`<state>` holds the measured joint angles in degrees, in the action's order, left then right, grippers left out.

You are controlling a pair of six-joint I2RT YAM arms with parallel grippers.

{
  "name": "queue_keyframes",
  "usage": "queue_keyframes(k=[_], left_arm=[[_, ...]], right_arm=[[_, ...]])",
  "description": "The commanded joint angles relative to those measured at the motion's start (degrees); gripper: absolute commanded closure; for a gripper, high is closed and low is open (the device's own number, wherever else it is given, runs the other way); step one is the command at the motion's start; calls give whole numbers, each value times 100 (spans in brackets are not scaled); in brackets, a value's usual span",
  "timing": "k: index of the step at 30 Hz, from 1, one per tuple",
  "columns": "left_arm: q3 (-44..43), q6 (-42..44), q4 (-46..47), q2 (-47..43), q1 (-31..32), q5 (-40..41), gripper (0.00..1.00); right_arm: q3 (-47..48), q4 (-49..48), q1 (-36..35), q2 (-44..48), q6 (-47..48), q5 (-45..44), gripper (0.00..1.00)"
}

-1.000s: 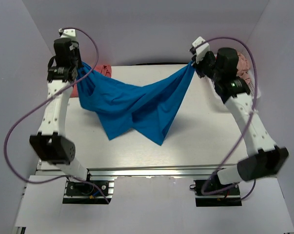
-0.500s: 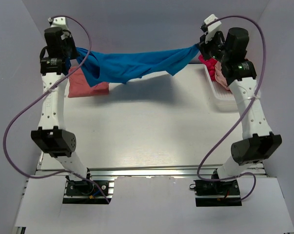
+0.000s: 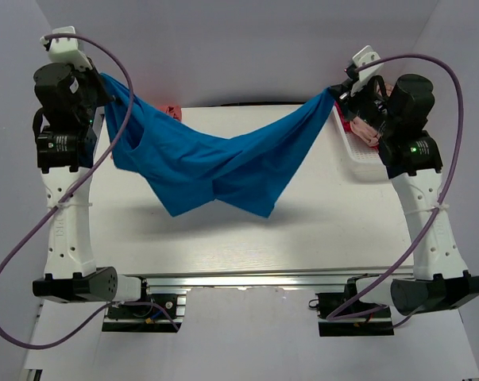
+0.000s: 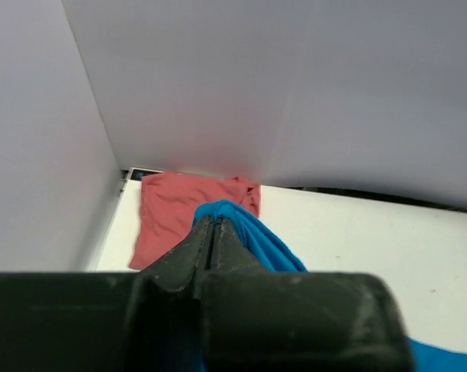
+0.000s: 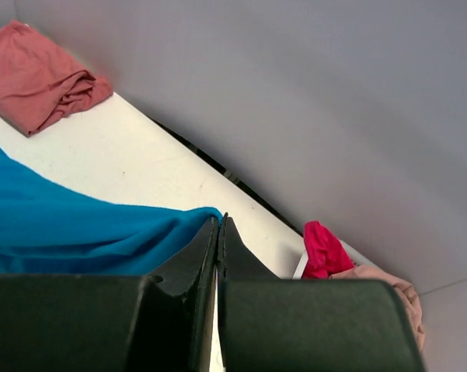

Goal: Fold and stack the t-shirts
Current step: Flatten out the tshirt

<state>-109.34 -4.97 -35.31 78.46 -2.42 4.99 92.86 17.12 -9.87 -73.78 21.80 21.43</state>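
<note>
The bright blue t-shirt (image 3: 215,163) hangs in the air above the table, stretched between both arms and sagging in the middle. My left gripper (image 3: 104,79) is just starting to open on its left end, seen in the left wrist view (image 4: 212,219) with blue cloth (image 4: 256,240) pinched. My right gripper (image 3: 334,91) is shut on its right end, also seen in the right wrist view (image 5: 220,221) with blue cloth (image 5: 78,229). The salmon-coral t-shirt (image 4: 183,213) lies folded at the back left corner. The magenta-red t-shirt (image 5: 324,252) and the beige-pink t-shirt (image 5: 388,283) lie in the basket.
The white slotted basket (image 3: 358,159) stands at the table's right edge under my right arm. The white table top (image 3: 247,238) lies below the hanging shirt. Grey walls close in at the back and on both sides.
Both arms have moved outward and nearer with the blue shirt. It was pulled taut at the back half a second ago; now it sags low over the table's middle.
</note>
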Motion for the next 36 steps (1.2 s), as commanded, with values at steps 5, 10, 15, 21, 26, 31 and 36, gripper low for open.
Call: queue_keyframes(k=[5,10,15,21,26,31,36], left_arm=[[493,110,448,746,-40,-174,2],[105,75,-90,1085,-40,-980,2],[1370,268,78,-240,-31,-2378,2],[2134,1208,-1767,-717,152,-4699,7],[3285,963,-903,-1506,1102,-4377,4],[3875,858,-119,-1272,1822,-3858,4],[4429,971,1007,-772,2815,-2910,9]], right_arm=[[171,-324,11,-189,-79,-25,100],[66,-464,3,-453,-220,54,100],[-206,-579,-15,-514,-150,54,100],[-662,-912,-68,-769,-89,10,100],[-761,-1176,-112,-1313,-71,-174,100],[-533,-1247,-208,-1947,-88,-420,100],[-164,-1019,-340,-2377,-141,-526,100]])
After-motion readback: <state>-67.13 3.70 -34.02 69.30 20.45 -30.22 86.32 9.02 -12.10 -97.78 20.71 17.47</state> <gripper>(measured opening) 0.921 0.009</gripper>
